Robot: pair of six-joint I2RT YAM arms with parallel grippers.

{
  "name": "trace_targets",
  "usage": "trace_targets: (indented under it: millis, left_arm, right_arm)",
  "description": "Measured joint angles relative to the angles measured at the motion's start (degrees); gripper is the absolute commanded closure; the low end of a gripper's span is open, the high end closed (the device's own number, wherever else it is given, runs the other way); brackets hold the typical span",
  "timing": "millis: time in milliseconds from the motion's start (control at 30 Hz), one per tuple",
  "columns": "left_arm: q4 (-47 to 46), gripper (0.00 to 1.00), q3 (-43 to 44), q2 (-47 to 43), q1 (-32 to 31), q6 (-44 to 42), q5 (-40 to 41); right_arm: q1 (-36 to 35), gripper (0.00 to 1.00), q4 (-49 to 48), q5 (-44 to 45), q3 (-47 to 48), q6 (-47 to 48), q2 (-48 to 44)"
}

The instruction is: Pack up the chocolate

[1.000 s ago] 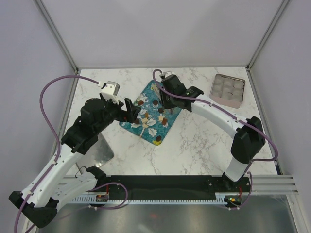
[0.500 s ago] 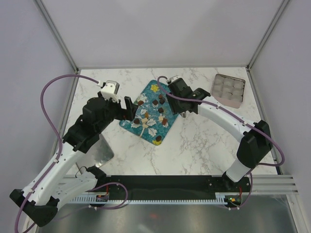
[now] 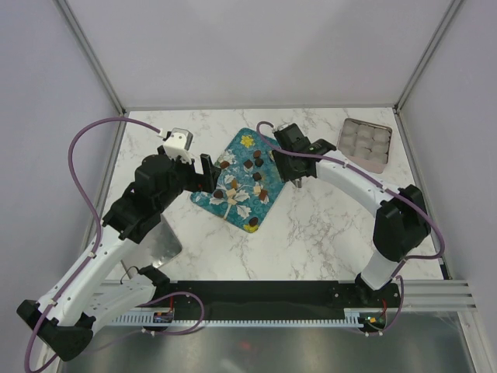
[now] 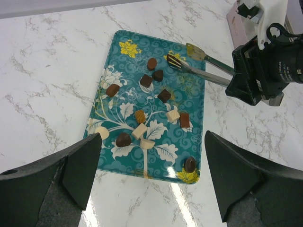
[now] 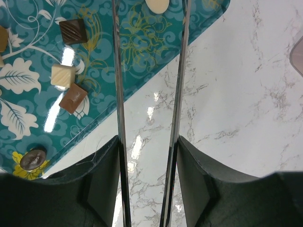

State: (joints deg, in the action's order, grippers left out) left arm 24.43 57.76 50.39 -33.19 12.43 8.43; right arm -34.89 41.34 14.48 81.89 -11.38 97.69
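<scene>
Several small chocolates [image 4: 146, 80], dark brown, tan and white, lie scattered on the teal flowered tray [image 3: 273, 175]. My right gripper [image 5: 147, 142] is shut on metal tongs [image 5: 117, 94], its fingers pressing both tong arms. The tongs [image 4: 203, 66] reach over the tray's far right corner with their tips apart and nothing between them. My left gripper [image 4: 152, 142] hangs wide open above the tray's left edge, holding nothing. A dark square piece [image 5: 73, 31], a white one [image 5: 63, 74] and a tan one [image 5: 74, 98] lie left of the tongs.
A metal tin [image 3: 363, 142] with several round white cups stands at the back right of the marble table. A flat metal sheet [image 3: 163, 241] lies under the left arm. White walls with metal posts close in the table.
My right arm has drawn the tongs back toward the tray's right edge, and the tong arms have spread wider. The left arm has hardly moved.
</scene>
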Motion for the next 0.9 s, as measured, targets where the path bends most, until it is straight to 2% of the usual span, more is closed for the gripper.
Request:
trace_targets:
  millis: [533,900]
  left_arm:
    - [0.0,0.03,0.0,0.0,0.0,0.0,0.0]
    - [0.0,0.03,0.0,0.0,0.0,0.0,0.0]
  right_arm:
    - [1.3,0.53,-3.2,-3.4,-4.2,0.1,2.3]
    - [1.3,0.53,-3.0,-4.6,-5.1,-0.9,2.2]
